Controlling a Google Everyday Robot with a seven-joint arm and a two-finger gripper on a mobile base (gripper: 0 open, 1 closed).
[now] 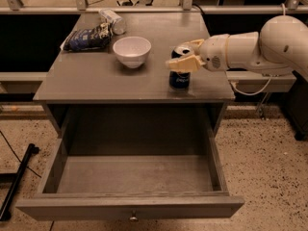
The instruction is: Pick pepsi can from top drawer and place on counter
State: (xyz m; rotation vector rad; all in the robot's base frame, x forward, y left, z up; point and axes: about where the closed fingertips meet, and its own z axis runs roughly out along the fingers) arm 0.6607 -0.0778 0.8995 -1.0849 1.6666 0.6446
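Camera view: tool (181, 57) near counter (96, 81) edge.

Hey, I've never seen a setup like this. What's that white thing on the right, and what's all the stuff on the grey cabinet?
The white thing is a robot arm reaching in from the right. At its end is a two-finger gripper, here at the top of a pepsi can that stands on the counter. A single camera looks down at the cabinet's front. Also on the counter are a white bowl, a blue snack bag and a pale bottle. Below, the top drawer is pulled open, with nothing visible inside.
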